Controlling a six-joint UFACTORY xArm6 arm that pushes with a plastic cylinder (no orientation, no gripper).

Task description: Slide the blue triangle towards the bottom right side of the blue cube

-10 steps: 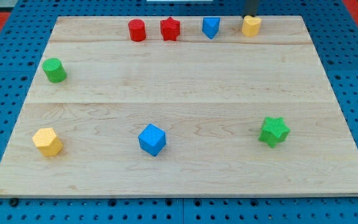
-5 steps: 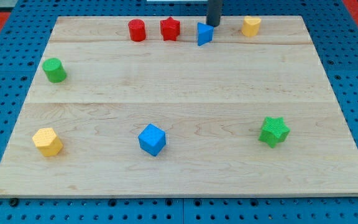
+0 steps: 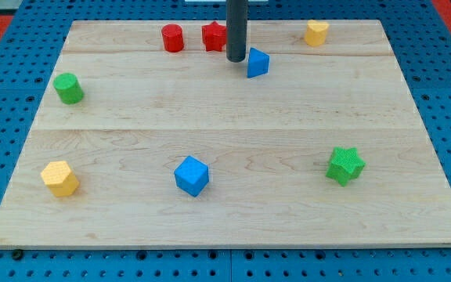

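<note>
tip: my tip (image 3: 236,60) stood in the upper middle of the frame, just at the upper-left side of the blue triangle (image 3: 257,63), close enough that contact could not be told for sure.
tool state: a plain rod with nothing to open or close; it held nothing and could only push.
task thing: the blue triangle lay on the wooden surface (image 3: 225,110) near the top, right of the red star (image 3: 214,36), which the rod partly hid.
target: the blue cube (image 3: 192,175) sat in the lower middle of the frame, well apart from the triangle; the spot at its lower right was bare wood.
other blocks: red cylinder (image 3: 172,37) upper left of centre; a yellow block (image 3: 315,32) at upper right; green cylinder (image 3: 68,88) at left; another yellow block (image 3: 59,178) at lower left; green star (image 3: 344,165) at lower right.
step in hand: judged an early stage of the push, most of the travel undone.
next move: it called for a push down the frame from the triangle's top side, drifting slightly left, passing right of the cube and well short of the green star.
</note>
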